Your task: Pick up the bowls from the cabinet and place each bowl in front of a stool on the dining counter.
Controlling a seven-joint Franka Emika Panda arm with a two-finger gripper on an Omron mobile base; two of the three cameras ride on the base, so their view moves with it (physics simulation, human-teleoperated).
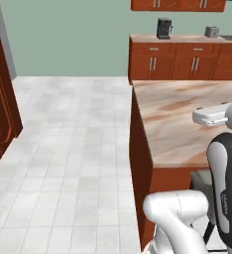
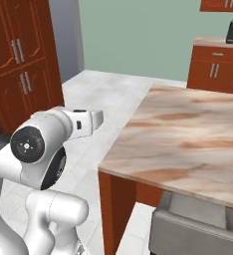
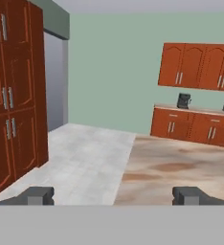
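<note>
My gripper [image 3: 114,196] is open, with nothing between its two dark fingertips [image 3: 37,195]. It hangs level over the near corner of the dining counter [image 1: 187,124], whose marble top also fills the right of the right base view [image 2: 188,134]. A grey stool [image 2: 195,224] is tucked under the counter's near edge and partly shows behind my arm [image 1: 201,178]. Red-brown wall cabinets [image 3: 200,67] with shut doors hang on the far wall; I cannot tell which is the cabinet. The bowls are out of view.
Tall red-brown cupboards [image 2: 19,60] stand along the left wall. A far counter with drawer cabinets [image 1: 187,59] carries a black coffee machine [image 1: 163,28] and a toaster [image 1: 212,31]. Pale tiled floor [image 1: 73,149] spreads left of the dining counter.
</note>
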